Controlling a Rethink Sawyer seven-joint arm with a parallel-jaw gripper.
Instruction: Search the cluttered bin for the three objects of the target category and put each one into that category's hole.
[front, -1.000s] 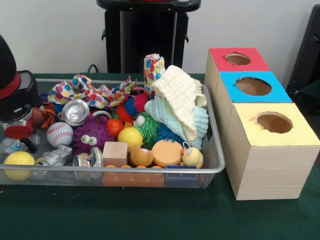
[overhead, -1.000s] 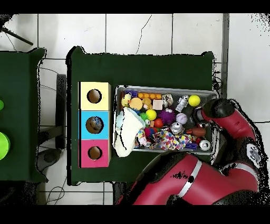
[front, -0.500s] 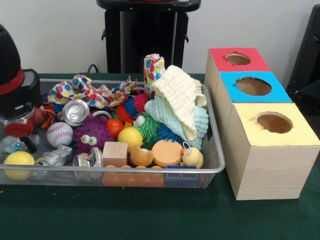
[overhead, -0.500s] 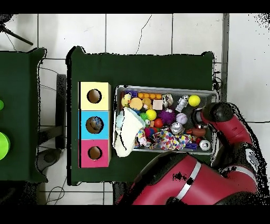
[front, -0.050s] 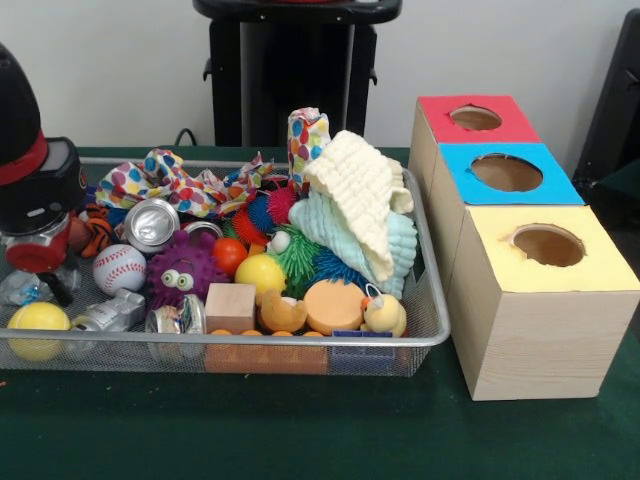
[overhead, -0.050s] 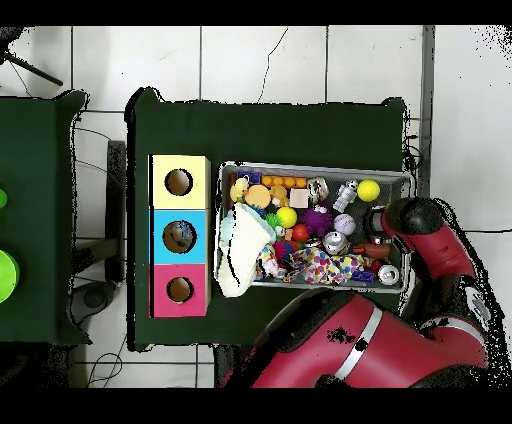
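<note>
Three holed boxes beside wire bin | gripper low at bin's left end, finger state cannot be told | baseball, yellow ball near front-left corner

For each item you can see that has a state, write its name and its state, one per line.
Wire bin: full, cluttered.
Cream cloth: draped on top of the pile.
Silver can: lying on its side.
Three box holes: open.
Gripper: lowered into the bin's end.
</note>
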